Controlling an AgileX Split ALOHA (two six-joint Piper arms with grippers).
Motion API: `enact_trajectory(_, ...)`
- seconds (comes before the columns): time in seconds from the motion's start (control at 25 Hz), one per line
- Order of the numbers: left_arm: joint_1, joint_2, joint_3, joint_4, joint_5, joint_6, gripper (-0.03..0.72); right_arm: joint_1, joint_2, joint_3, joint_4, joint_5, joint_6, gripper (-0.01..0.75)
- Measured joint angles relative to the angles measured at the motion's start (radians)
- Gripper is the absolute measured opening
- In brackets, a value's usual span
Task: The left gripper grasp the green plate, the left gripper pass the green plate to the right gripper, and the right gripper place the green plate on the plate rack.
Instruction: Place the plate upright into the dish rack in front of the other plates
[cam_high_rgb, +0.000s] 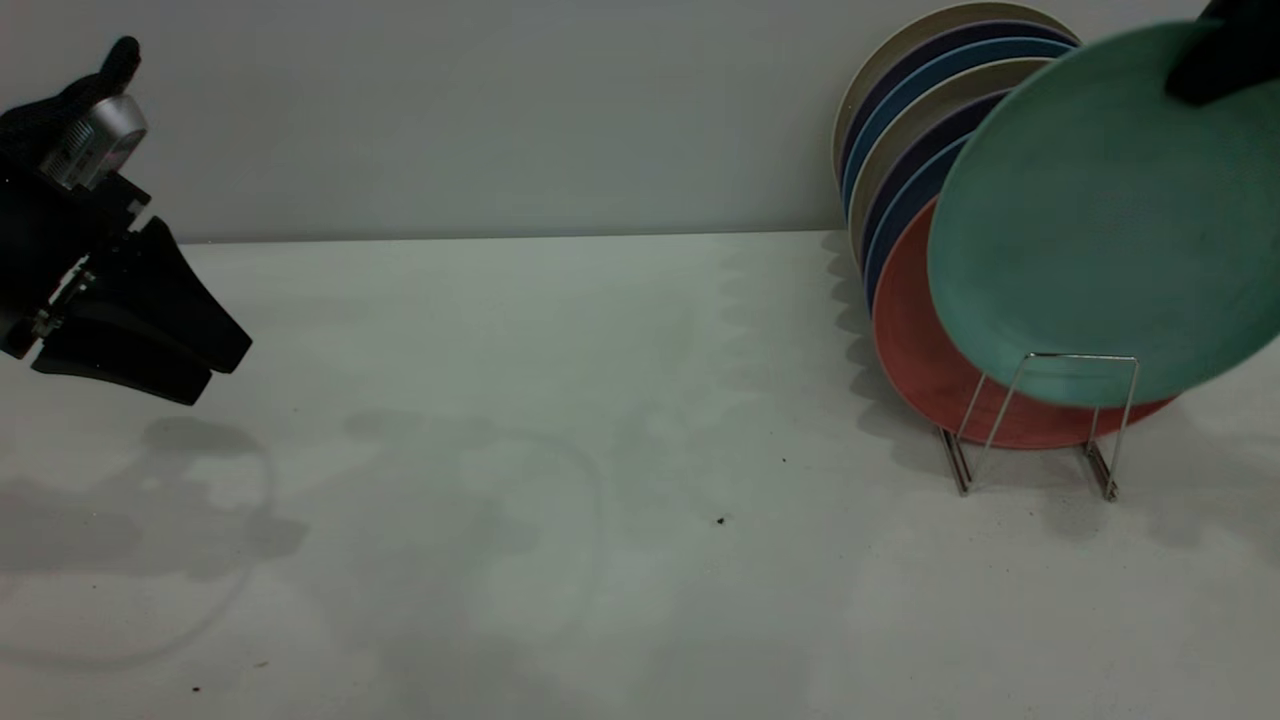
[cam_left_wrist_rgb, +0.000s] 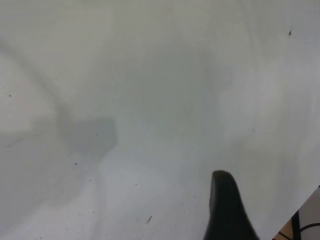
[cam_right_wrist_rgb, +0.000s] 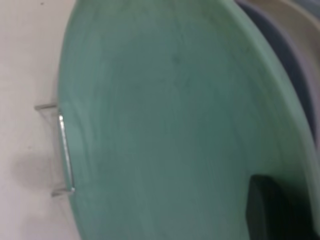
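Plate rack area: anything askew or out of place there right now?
The green plate is tilted, its lower edge behind the front loop of the plate rack, held at its upper rim by the right gripper. The stacked plates lean evenly. The left gripper hangs far left, empty.

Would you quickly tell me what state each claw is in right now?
Left claw: mostly open, holding nothing, above the table's left side.
Right claw: shut on the green plate, at the plate rack.
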Motion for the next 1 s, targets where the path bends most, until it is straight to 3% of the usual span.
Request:
enact_trajectory(0.16, 0.000, 0.000, 0.000, 0.000, 0.000, -0.003, 0.477, 0.000, 0.028, 0.000, 0.024, 0.006, -0.004, 0.104)
enact_trajectory(0.44, 0.000, 0.000, 0.000, 0.000, -0.038, -0.027, 0.477, 0.000, 0.033, 0.000, 0.107, 0.087, -0.003, 0.293)
enact_trajectory(0.6, 0.000, 0.000, 0.000, 0.001, -0.096, -0.048, 0.477, 0.000, 0.033, -0.001, 0.118, 0.161, 0.073, 0.354)
enact_trajectory(0.84, 0.008, -0.001, -0.031, 0.120, -0.187, -0.097, 0.476, -0.001, 0.006, -0.003, 0.107, 0.259, 0.459, 0.424)
enact_trajectory(1.0, 0.009, -0.040, -0.084, 0.303, -0.180, -0.235, 0.476, -0.028, -0.030, -0.006, 0.095, 0.309, 0.975, 0.443)
